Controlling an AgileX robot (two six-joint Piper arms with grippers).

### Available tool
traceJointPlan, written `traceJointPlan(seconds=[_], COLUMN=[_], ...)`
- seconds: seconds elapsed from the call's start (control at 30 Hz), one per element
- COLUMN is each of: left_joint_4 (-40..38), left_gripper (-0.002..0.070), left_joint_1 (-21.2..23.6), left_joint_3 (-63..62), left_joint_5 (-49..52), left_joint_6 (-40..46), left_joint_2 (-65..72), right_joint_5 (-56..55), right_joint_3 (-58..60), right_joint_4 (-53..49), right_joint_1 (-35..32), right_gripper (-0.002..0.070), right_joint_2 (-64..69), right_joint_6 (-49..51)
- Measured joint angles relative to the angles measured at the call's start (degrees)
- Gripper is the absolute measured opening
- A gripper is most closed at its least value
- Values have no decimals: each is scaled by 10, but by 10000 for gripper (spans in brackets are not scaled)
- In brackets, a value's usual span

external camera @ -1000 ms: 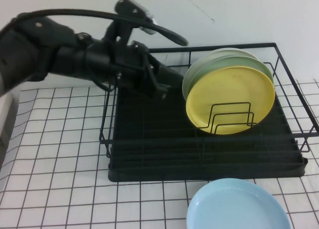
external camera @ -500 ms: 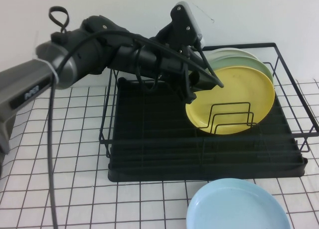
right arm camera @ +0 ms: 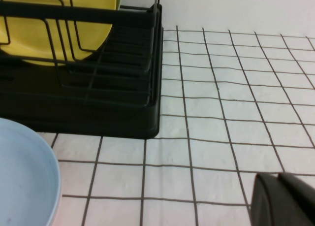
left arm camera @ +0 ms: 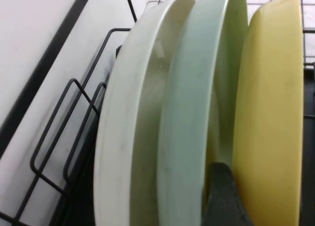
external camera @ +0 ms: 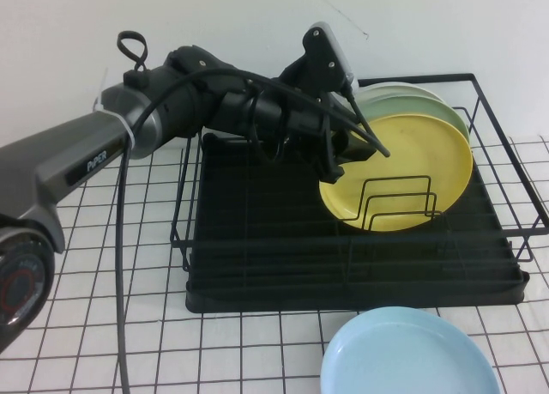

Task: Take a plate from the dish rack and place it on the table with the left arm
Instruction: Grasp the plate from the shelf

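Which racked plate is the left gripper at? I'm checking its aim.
The yellow plate, frontmost in the dish rack; the left gripper is at its edge. Right gripper is parked.

"PiPER" on left arm (external camera: 94, 158)

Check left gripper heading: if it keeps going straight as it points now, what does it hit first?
Likely the yellow plate: the left gripper is at its upper left rim in the dish rack, one finger apparently behind it. Right gripper is low over the table.

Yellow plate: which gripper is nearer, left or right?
Left. The left gripper is at the yellow plate's upper-left rim inside the dish rack, one finger slipped behind it. The right gripper sits low over the table, outside the rack.
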Motion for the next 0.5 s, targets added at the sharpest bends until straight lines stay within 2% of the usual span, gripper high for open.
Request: traceJointPlan(seconds=[0.2, 0.27, 0.4, 0.5], left_joint_4=[-10, -17, -26, -26], left_gripper=[344, 287, 96, 88], left_joint_1=[-1, -1, -1, -1], left_joint_3=[-2, -3, -3, -8], left_joint_5=[-4, -10, -34, -38], left_joint_6=[14, 17, 18, 18], left_joint_2=[10, 14, 15, 16], right_joint_5=[0, 0, 0, 0], right_joint_3=[0, 0, 0, 0], right_joint_4=[0, 0, 0, 0], right_joint_1=[0, 0, 0, 0], right_gripper=[-1, -1, -1, -1], right_joint_2=[0, 0, 0, 0], right_joint_6=[0, 0, 0, 0])
